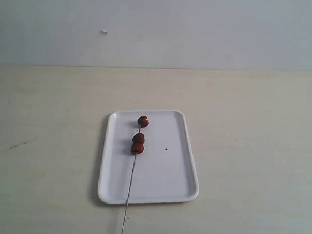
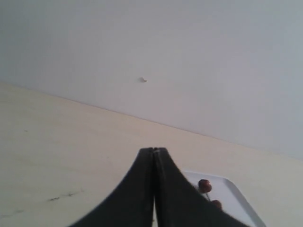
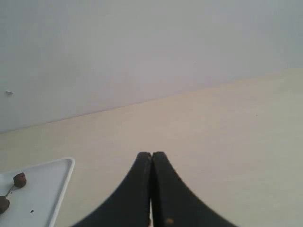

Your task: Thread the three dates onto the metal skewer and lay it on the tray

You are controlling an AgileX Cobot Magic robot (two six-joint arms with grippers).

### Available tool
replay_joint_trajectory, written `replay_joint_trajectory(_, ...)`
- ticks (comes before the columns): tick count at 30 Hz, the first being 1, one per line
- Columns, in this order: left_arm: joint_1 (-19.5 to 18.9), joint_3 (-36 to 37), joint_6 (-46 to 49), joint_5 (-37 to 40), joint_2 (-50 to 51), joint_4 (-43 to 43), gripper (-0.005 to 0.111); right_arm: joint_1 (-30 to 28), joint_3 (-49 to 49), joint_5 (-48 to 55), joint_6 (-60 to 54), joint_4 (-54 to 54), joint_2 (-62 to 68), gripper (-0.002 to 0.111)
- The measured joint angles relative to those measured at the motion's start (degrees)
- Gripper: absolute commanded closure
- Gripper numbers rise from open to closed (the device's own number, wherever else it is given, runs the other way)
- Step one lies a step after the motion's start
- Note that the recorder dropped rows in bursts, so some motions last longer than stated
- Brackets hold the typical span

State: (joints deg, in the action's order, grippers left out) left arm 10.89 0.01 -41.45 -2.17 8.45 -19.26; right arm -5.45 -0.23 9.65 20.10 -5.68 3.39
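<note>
1. Three dates [image 1: 138,138] sit threaded on the metal skewer [image 1: 131,183], which lies lengthwise on the tray [image 1: 169,174]. Being longer than the tray, its bare end overhangs the near rim above the worktop [image 1: 247,152]. Two dates touch, and one sits apart nearer the far rim. No hand shows in this exterior view, and we judge the task done.
2. From the left wrist, our left hand [image 2: 154,152] is clenched on nothing, as nothing is left to hold. The tray and two dates lie ahead, off to one side, well apart.
3. From the right wrist, our right hand [image 3: 151,155] is likewise clenched and empty, with the tray's corner and two dates well apart from it.
</note>
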Motion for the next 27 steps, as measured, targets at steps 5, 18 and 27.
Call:
replay_joint_trajectory(5,-5.1,0.0,0.6,8.1,-6.2,-2.2,0.107,0.0,0.0,0.0,0.0,0.0,0.0,0.108)
replay_joint_trajectory(18,-12.0,0.0,0.6,26.4,-8.1,-4.0,0.107,0.0,0.0,0.0,0.0,0.0,-0.3,0.108)
replay_joint_trajectory(27,-12.0,0.0,0.6,26.4,-8.1,-4.1,0.107,0.0,0.0,0.0,0.0,0.0,-0.3,0.108)
